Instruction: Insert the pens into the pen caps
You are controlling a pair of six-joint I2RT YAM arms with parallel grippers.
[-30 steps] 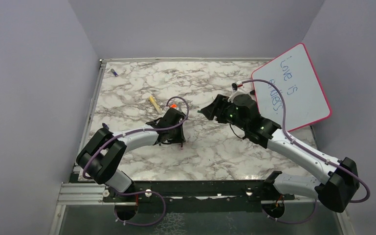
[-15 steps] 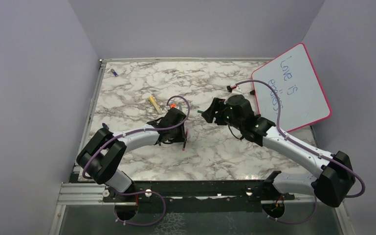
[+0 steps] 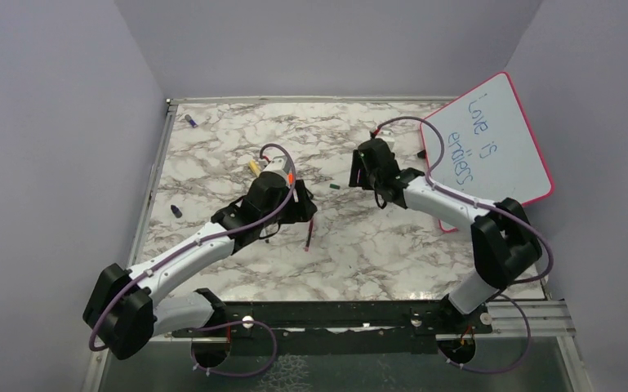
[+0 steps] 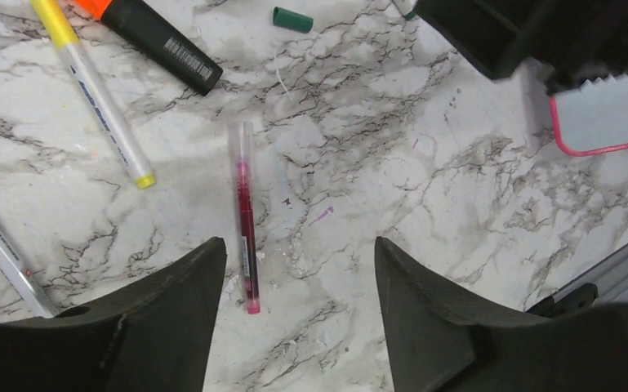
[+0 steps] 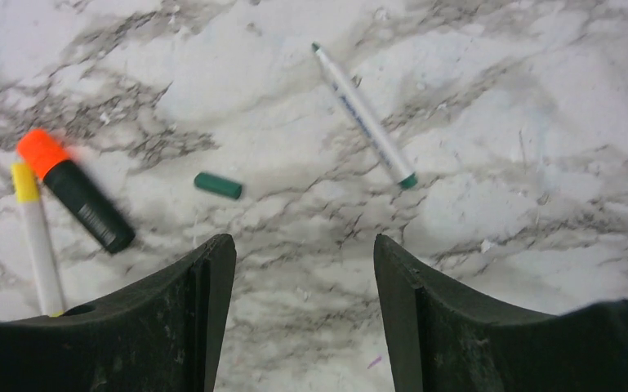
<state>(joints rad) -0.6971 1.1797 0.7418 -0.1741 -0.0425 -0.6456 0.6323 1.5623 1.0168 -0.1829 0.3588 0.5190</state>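
**Both Grippers Open, Pens and Caps Apart on the Marble**

At the far left back corner of the marble table (image 3: pixel 376 253), a blue cap (image 3: pixel 189 121) lay alone, well apart from everything else. Further right, a white pen with yellow ends (image 4: pixel 102 102) lay flat. The black highlighter (image 4: pixel 153 42) with its orange end lay close beside that pen's upper end.

My left gripper (image 4: pixel 298 245) hung above the marble with its fingers spread wide, gripping nothing. The red pen (image 4: pixel 246 216) lay flat on the table below that gap. In my wrist view it sat nearer the left-hand finger and was held by neither.

Past the red pen, the green cap (image 5: pixel 218 185) lay on its side by itself, between my two grippers as seen from above. No pen was in it. To its right a white pen with green ends (image 5: pixel 363 114) lay flat at a slant, clear of the cap.

My right gripper (image 5: pixel 302 241) hovered over the marble near the green cap, its fingers wide apart and empty.

At the far right, the pink-framed whiteboard (image 3: pixel 490 147) sat at the table's right edge with blue handwriting on it.
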